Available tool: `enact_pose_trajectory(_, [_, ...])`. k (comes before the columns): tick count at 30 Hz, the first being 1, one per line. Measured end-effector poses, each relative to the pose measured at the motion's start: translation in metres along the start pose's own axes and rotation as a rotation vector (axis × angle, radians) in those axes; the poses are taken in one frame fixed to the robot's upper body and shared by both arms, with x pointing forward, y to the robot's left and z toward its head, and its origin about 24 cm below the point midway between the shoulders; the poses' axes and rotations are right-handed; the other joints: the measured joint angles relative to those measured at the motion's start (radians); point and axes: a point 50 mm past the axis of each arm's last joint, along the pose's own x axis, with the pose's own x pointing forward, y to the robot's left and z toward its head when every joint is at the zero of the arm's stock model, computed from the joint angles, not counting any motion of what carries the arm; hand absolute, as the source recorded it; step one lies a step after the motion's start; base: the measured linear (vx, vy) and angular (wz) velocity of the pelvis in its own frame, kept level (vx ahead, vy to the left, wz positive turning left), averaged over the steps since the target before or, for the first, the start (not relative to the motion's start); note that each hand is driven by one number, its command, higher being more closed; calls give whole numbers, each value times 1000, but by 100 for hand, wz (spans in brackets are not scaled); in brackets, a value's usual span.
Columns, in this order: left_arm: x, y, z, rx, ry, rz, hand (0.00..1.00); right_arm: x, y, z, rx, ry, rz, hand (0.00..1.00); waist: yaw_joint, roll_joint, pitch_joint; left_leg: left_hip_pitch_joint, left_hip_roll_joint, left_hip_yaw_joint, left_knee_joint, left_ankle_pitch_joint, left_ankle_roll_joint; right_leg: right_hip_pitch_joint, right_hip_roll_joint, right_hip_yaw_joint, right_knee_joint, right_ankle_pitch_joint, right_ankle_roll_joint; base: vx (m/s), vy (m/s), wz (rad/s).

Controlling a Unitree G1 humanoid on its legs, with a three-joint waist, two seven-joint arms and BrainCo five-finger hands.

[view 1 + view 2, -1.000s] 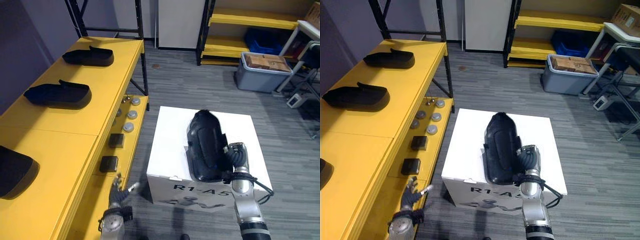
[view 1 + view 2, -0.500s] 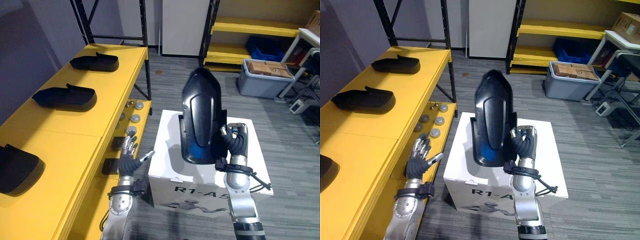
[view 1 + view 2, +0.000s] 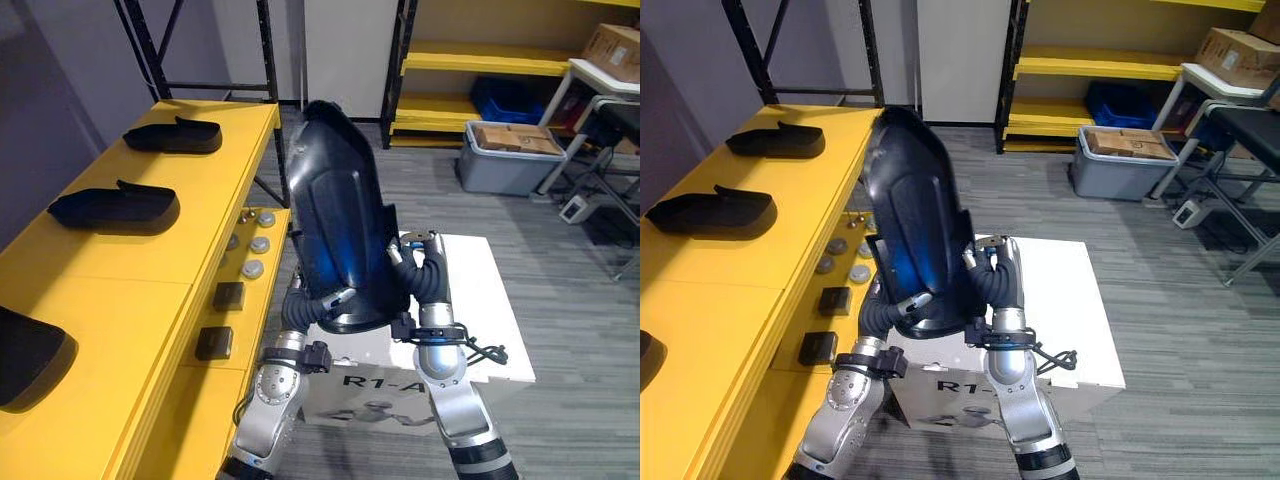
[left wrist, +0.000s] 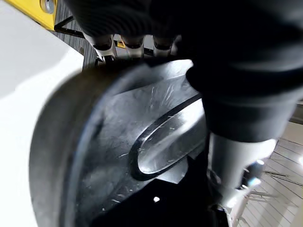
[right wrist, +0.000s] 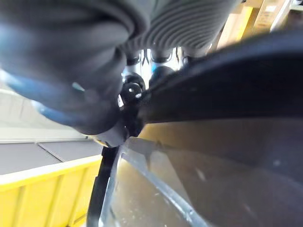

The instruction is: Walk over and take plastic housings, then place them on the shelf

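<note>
I hold a large black plastic housing [image 3: 340, 220] upright and tilted, clear of the white box [image 3: 490, 300]. My right hand [image 3: 425, 285] is shut on its lower right edge. My left hand [image 3: 298, 302] reaches in at its lower left edge; in the left wrist view its fingers [image 4: 105, 43] hook over the rim of the housing [image 4: 142, 142], with the thumb on the inner side. The yellow shelf [image 3: 150, 270] runs along my left. Three more black housings lie on it: a far one [image 3: 172, 136], a middle one [image 3: 113, 207] and a near one [image 3: 30, 355].
Silver discs [image 3: 255, 245] and two black blocks [image 3: 228, 296] lie on the shelf's lower level. A grey bin [image 3: 510, 160] holding a cardboard box stands at the back right, near a yellow rack [image 3: 480, 65]. Metal table legs [image 3: 600, 150] stand at the far right.
The housing has risen further off the white box and swung left toward the yellow shelf. My left hand has come up from beside the box to its lower left edge.
</note>
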Motion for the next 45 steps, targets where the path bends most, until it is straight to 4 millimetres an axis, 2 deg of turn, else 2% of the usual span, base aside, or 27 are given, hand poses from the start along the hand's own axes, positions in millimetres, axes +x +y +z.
enact_pose_trajectory(4, [0,1,-1,-25,10,16,100,-2,0,-3,-27,-9,31,100,-2,2,-2,-1,0,0,0,-1,1,-2,0,1,0,2,1,0,0,0])
enact_pose_trajectory(5, [0,2,-1,-22,14,23,100,-3,0,-3,-27,-13,37,0,-2,4,-5,-3,0,0,0,-1,1,-4,-1,1,0,2,1,0,0,0])
enact_pose_trajectory(9, [0,7,-4,-2,31,48,100,-12,4,-4,-33,-24,90,0,-3,16,-20,-4,0,0,0,-1,1,-5,-1,1,0,3,1,0,0,0])
enact_pose_trajectory(16, [-1,12,-10,27,69,60,100,-16,3,-5,9,-29,136,0,-14,18,-28,-2,0,0,4,-1,1,1,-1,1,0,5,0,0,0,0])
enact_pose_trajectory(19, [-1,12,-10,38,67,47,100,-14,-3,5,60,-65,153,0,-14,18,-29,0,0,0,4,-1,1,1,-1,1,0,7,0,0,0,0])
enact_pose_trajectory(22, [-1,9,-8,66,53,19,100,-9,-16,24,152,-142,134,0,-14,17,-30,1,1,2,4,-1,1,1,0,3,0,8,0,0,0,0])
enact_pose_trajectory(24, [0,7,-8,75,48,1,100,-6,-34,43,212,-240,75,0,-14,17,-30,3,1,6,4,-1,1,1,0,6,0,8,1,10,21,-5])
enact_pose_trajectory(26, [0,7,-7,82,42,2,100,-4,-49,51,232,-290,21,0,-15,17,-30,5,1,11,4,-2,2,2,0,8,0,8,1,8,13,-7])
enact_pose_trajectory(27, [0,11,-4,84,32,18,100,-2,-66,54,243,-321,-42,0,-21,17,-30,7,1,14,4,-2,2,2,0,9,2,8,1,0,0,-6])
enact_pose_trajectory(28, [-1,13,-3,88,24,28,100,-2,-73,55,243,-331,-71,0,-25,17,-30,8,1,17,3,-2,2,2,0,11,3,8,1,0,0,-8])
enact_pose_trajectory(30, [0,20,2,100,4,60,100,-3,-98,54,228,-346,-171,0,-25,17,-30,12,1,22,3,-4,4,2,1,17,3,8,1,5,9,-9])
enact_pose_trajectory(31, [-2,27,5,109,-8,94,100,-7,-118,53,204,-353,-255,0,-29,17,-30,14,2,25,3,-7,5,2,1,24,3,8,2,12,19,-7])
enact_pose_trajectory(32, [-4,30,5,108,-10,109,100,-9,-126,51,193,-352,-290,0,-32,17,-30,14,2,26,4,-8,5,2,1,25,3,8,2,21,28,-6])
enact_pose_trajectory(34, [-12,40,5,113,-8,164,100,-22,-156,43,158,-322,-446,0,-40,17,-30,13,2,27,4,-10,7,2,1,25,3,7,2,0,0,0])
enact_pose_trajectory(37, [-22,52,3,121,8,220,100,-40,-176,25,119,-233,-582,0,-52,17,-30,13,2,27,4,-11,6,1,1,25,3,6,4,0,0,0])
enact_pose_trajectory(39, [-30,59,3,126,15,255,100,-65,-187,-13,58,-19,-667,0,-53,18,-30,12,2,29,3,-14,7,0,0,27,3,4,6,0,0,0])
enact_pose_trajectory(40, [-33,60,3,127,16,264,100,-73,-187,-24,49,46,-683,0,-53,18,-30,12,2,30,3,-15,6,-1,1,27,4,4,6,19,21,-5])
enact_pose_trajectory(42, [-43,63,5,128,11,284,100,-109,-185,-66,21,322,-708,0,-50,23,-33,2,5,39,3,-17,6,-16,1,31,15,-1,8,18,18,-9])
enact_pose_trajectory(43, [-45,63,6,128,8,287,100,-119,-184,-75,19,389,-711,0,-50,24,-33,0,7,40,4,-17,6,-20,0,31,24,-4,7,37,11,-5])
enact_pose_trajectory(44, [-48,63,8,132,2,292,100,-137,-180,-89,18,504,-717,0,-49,26,-33,-1,7,42,4,-17,6,-28,0,30,42,-14,7,45,7,0])
enact_pose_trajectory(45, [-54,63,11,139,-5,298,100,-164,-172,-108,26,671,-713,0,-49,27,-34,5,12,46,6,-17,6,-35,-1,30,75,-34,8,40,4,0])
